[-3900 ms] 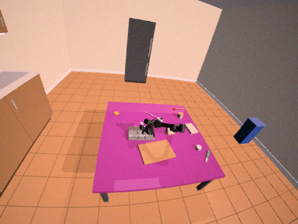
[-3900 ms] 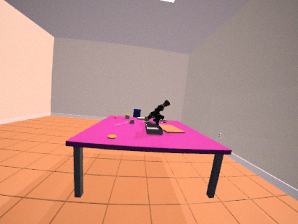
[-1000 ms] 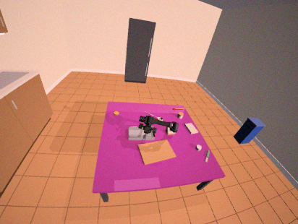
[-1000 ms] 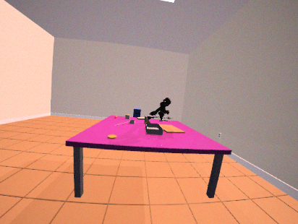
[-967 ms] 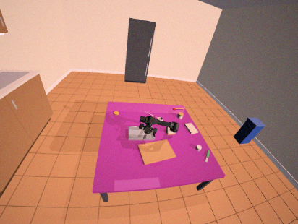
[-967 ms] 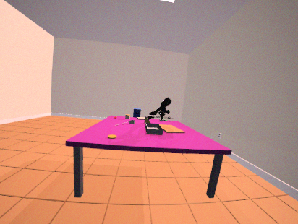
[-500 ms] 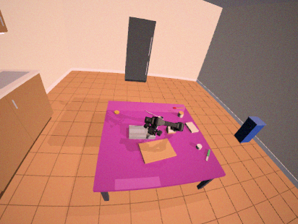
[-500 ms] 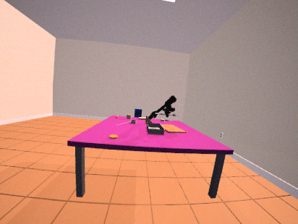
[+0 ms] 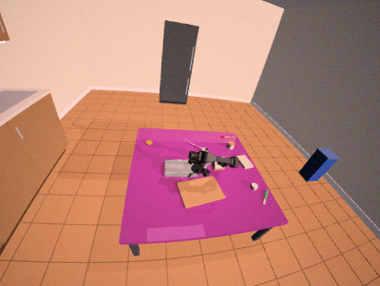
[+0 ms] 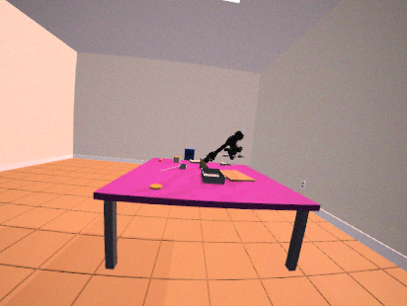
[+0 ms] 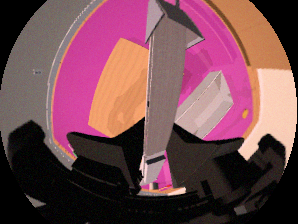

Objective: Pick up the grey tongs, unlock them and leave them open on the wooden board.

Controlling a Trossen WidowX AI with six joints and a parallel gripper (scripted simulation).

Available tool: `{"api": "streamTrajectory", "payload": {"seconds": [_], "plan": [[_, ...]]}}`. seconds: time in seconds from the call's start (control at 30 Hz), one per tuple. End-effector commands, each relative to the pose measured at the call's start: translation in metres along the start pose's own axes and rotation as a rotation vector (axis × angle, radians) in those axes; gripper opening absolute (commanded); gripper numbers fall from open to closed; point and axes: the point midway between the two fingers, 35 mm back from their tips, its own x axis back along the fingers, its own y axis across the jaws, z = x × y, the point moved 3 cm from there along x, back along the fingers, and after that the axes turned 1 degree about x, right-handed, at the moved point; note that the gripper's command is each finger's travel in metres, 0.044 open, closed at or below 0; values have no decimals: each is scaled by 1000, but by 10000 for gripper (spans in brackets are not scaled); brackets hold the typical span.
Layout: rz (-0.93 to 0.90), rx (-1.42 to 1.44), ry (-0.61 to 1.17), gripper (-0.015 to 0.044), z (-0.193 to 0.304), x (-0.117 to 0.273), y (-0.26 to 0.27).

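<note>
My gripper (image 11: pixel 154 119) (image 10: pixel 234 154) is shut on the grey tongs (image 11: pixel 165 85) (image 10: pixel 240 156), raised above the table. In the wrist view the tongs run lengthwise between the fingers, their arms close together, with a flared end at the top. In the exterior view they show as a thin, roughly level line under the gripper. The lock is too small to read. The roasting tin (image 9: pixel 172 169) (image 10: pixel 213 181) (image 11: pixel 206 107) stands on the table, partly hidden by the arm in the top view. The wooden board (image 9: pixel 198 198) (image 10: pixel 242 176) (image 11: pixel 112 80) lies beside the tin with nothing on it.
On the magenta table (image 9: pixel 152 203) lie an orange disc (image 9: pixel 148 142) (image 10: pixel 156 187) (image 11: pixel 245 114), a thin rod (image 9: pixel 194 144), a small jar (image 9: pixel 231 146), a pale flat block (image 9: pixel 245 161), a white cup (image 9: pixel 254 186) and a green marker (image 9: pixel 266 195).
</note>
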Motion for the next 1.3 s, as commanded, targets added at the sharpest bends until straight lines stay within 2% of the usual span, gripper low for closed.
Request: {"api": "streamTrajectory", "payload": {"seconds": [0.0,0.47,0.97,1.27], "plan": [[-12,-137,-15,-150,2,1,22],[-57,-494,-46,-150,14,4,76],[-55,-498,-47,-150,15,3,76],[53,-473,-112,-150,24,0,79]]}}
